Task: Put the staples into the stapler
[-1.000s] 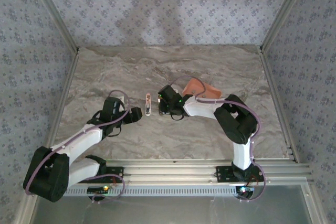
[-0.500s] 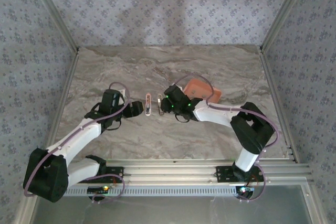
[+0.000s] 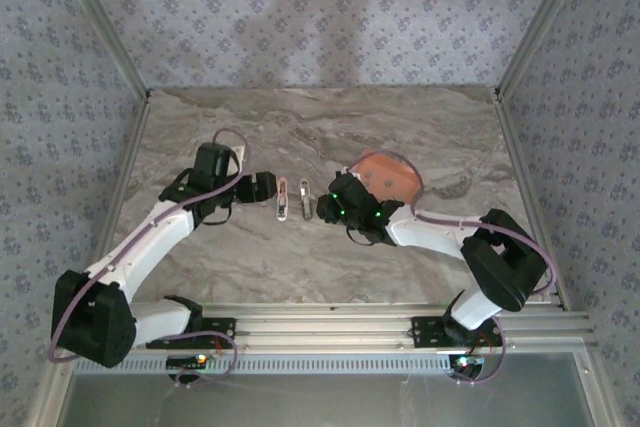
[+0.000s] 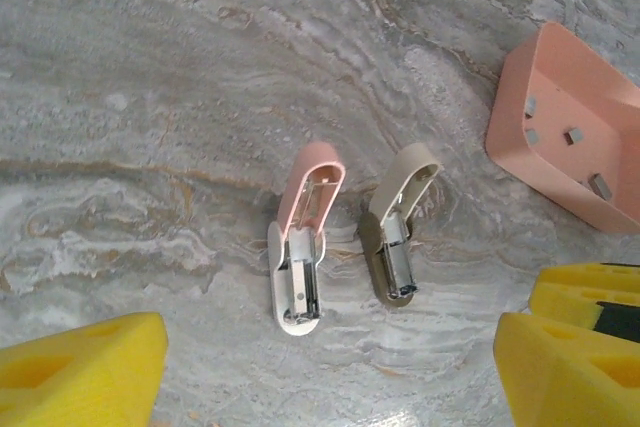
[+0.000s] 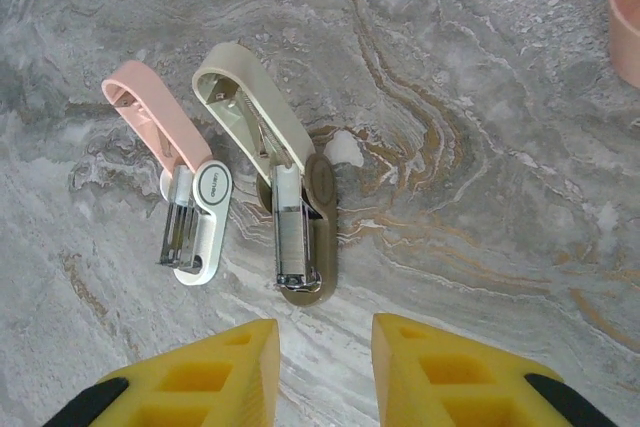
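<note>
1. Apparently the loading is not done yet. The pink-and-white stapler [image 4: 303,237] lies flipped open on the marble table [image 4: 150,97], with an olive stapler [image 4: 395,232] just beside it at 3 o'clock.
2. The staples [image 4: 600,185] lie as small grey blocks in the salmon tray [image 4: 515,117], at 2 o'clock from the stapler.
3. The left gripper [image 3: 265,188] is spread wide and the right gripper [image 5: 325,332] is only slightly parted. Both are empty.
4. What is left, I judge: fetch a block, seat it on the rail, and close the stapler.
</note>
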